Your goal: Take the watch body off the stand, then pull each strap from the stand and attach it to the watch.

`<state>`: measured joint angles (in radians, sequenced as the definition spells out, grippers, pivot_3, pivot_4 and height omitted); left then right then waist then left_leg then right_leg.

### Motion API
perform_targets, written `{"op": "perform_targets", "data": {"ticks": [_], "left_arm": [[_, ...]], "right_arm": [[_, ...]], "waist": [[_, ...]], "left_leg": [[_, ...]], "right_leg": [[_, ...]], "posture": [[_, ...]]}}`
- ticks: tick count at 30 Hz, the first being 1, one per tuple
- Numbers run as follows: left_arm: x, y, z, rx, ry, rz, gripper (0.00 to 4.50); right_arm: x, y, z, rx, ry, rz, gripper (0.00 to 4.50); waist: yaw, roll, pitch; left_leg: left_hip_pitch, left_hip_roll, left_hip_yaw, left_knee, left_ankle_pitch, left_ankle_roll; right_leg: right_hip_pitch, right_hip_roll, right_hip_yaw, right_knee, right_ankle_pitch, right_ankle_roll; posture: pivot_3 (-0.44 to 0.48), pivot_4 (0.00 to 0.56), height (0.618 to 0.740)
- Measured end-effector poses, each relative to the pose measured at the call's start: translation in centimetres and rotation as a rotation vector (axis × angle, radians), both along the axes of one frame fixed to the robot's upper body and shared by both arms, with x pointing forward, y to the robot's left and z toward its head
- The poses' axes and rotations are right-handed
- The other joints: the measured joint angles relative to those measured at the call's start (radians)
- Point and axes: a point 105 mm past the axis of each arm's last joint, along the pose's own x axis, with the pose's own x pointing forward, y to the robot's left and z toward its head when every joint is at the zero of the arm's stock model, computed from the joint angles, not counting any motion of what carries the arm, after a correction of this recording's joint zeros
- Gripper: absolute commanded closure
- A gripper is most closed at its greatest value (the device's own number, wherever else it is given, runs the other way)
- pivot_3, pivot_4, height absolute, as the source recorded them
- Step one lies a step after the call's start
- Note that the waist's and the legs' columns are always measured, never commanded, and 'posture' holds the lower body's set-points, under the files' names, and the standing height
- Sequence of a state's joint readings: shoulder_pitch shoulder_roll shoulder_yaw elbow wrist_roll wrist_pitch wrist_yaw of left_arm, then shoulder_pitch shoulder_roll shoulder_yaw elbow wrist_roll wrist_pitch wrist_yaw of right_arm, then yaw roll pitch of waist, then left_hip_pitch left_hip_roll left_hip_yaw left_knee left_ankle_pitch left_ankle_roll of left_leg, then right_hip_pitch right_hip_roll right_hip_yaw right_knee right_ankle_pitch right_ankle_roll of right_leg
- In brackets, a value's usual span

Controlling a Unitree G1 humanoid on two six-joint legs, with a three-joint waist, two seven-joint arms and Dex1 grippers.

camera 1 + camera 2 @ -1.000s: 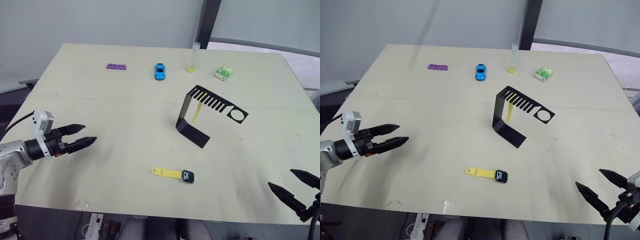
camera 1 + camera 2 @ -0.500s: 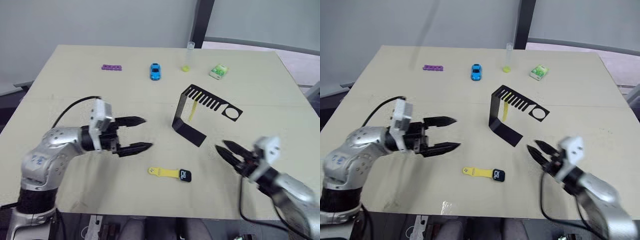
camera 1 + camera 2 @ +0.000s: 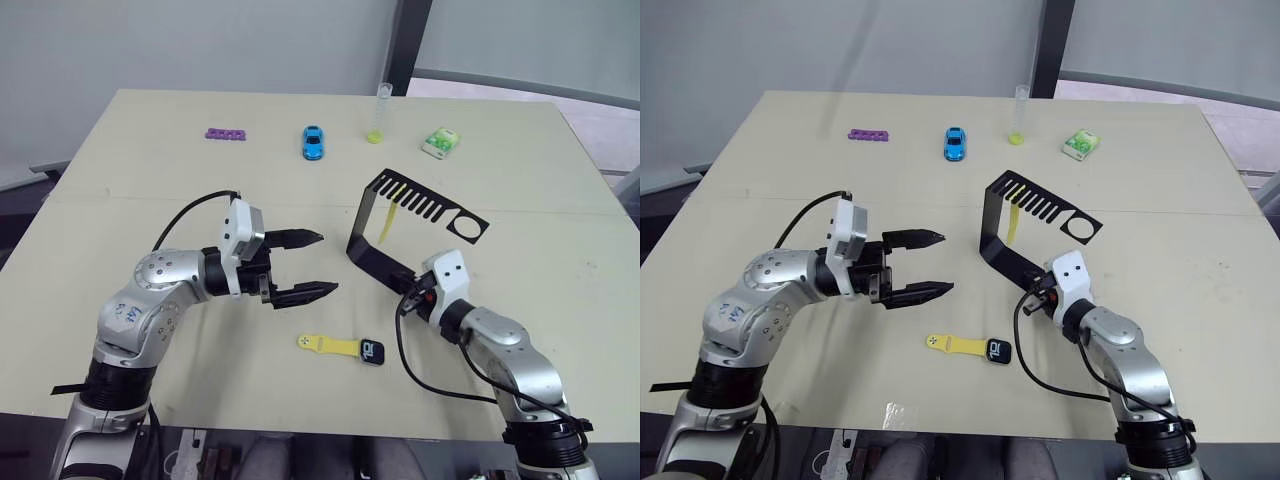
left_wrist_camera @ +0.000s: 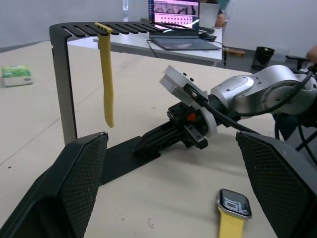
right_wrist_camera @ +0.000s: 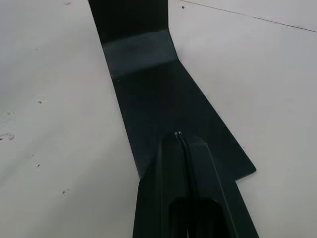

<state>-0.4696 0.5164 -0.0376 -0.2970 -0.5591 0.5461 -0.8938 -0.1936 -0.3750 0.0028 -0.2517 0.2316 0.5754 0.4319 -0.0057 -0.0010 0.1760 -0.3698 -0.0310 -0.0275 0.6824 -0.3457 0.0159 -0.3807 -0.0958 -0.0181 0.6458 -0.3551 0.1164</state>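
**Watch body on the surface, one strap fitted**

Watch body point(image 3: 375, 352) lay flat near the front edge of the surface point(image 3: 150, 180), off the stand point(image 3: 385, 262), with one yellow strap point(image 3: 330, 345) joined to it and stretching out toward the left edge. The second yellow strap point(image 3: 387, 222) hung straight down from a slot in the stand's top arm, close to the upright. The stand sat right of the surface's middle, its ringed end pointing toward the right edge.

The left gripper point(image 3: 312, 263) hovered above the surface between the stand and the left edge, behind the watch body, its fingers point(image 3: 300, 238) spread wide and aimed at the stand. The right gripper point(image 4: 148, 142) lay low on the stand's flat foot, its fingers pressed together, tips on the black metal near the foot's free end.

Along the back edge stood a purple block strip point(image 3: 227, 133), a blue toy car point(image 3: 313, 142), a clear tube with yellow bottom point(image 3: 379, 113) and a green-white small box point(image 3: 440, 143), all well apart from the stand.
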Motion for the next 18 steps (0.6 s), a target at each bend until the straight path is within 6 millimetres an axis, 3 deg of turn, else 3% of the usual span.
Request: {"op": "perform_targets", "data": {"ticks": [6, 9, 11, 18], "left_arm": [[1.2, -2.7, -1.0, -0.050, 0.035, 0.107, 0.00], [1.1, -4.2, -1.3, -0.067, 0.041, 0.113, 0.88], [0.9, -4.8, -1.3, -0.076, 0.044, 0.105, 1.74], [3.0, -6.2, -1.4, -0.098, -0.002, 0.231, 1.74]], "right_arm": [[0.0, -0.2, -0.1, 0.010, 0.016, -0.038, 4.44], [0.0, 0.0, -0.1, 0.018, 0.016, -0.038, 4.50], [0.0, 0.0, -0.1, 0.018, 0.016, -0.039, 4.50], [0.1, -0.1, -0.2, 0.010, 0.015, -0.045, 4.50]], "waist": [[0.003, -0.002, -0.001], [0.002, -0.002, -0.001], [0.002, -0.002, -0.001], [0.004, -0.003, -0.002]], "left_leg": [[0.001, 0.000, -0.001, 0.000, 0.000, 0.000], [0.001, 0.000, -0.001, 0.000, 0.000, 0.000], [0.001, 0.000, -0.001, 0.000, 0.000, 0.000], [0.002, 0.000, -0.001, 0.000, 0.000, 0.000]], "right_leg": [[0.003, 0.000, 0.000, -0.001, 0.000, 0.000], [0.003, 0.000, 0.000, -0.001, 0.000, 0.000], [0.003, 0.000, 0.000, -0.001, 0.000, 0.000], [0.003, 0.000, -0.001, -0.002, 0.000, 0.000]], "posture": [[0.000, 0.150, 0.740], [0.000, 0.150, 0.740], [0.000, 0.150, 0.740], [0.000, 0.150, 0.740]]}}
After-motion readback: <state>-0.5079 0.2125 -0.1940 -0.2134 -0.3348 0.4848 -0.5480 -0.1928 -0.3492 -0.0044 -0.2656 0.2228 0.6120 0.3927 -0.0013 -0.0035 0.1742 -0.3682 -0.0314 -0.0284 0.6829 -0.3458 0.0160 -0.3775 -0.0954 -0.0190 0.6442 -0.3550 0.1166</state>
